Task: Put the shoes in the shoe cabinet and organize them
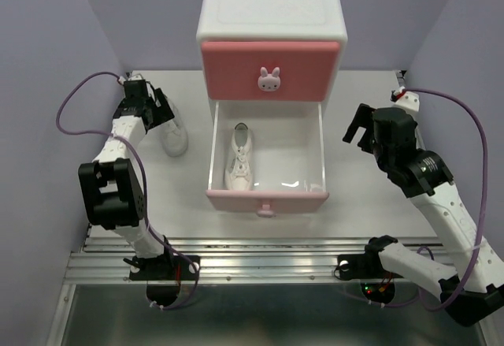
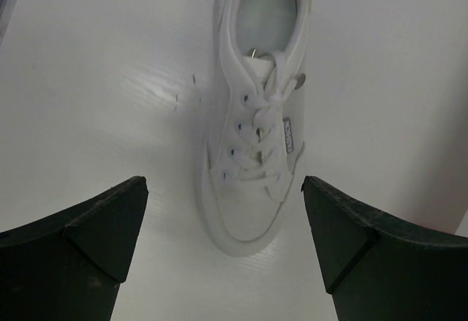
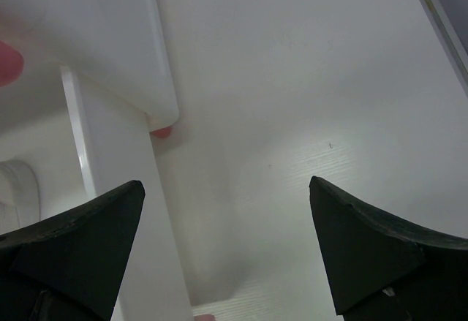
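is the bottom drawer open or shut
Open: the lower drawer is pulled out from the cabinet, with one white sneaker lying inside.

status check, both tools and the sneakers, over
Left tool open over table sneaker. Right tool open, empty, beside cabinet. Other sneaker in open lower drawer. Nothing in the way.

One white sneaker [image 2: 252,138] lies flat on the pale table [image 2: 88,80], heel opening at 12 o'clock, toe at 6. White laces run down its middle, with a small grey tag [image 2: 287,135] on its side toward 3 o'clock. The left gripper [image 2: 223,189] hangs over it, jaws spread wide: dark fingers [image 2: 95,240] at 7 and 5 o'clock, toe cap between them, neither touching. A few tiny specks [image 2: 186,91] mark the table at 9 o'clock of the laces
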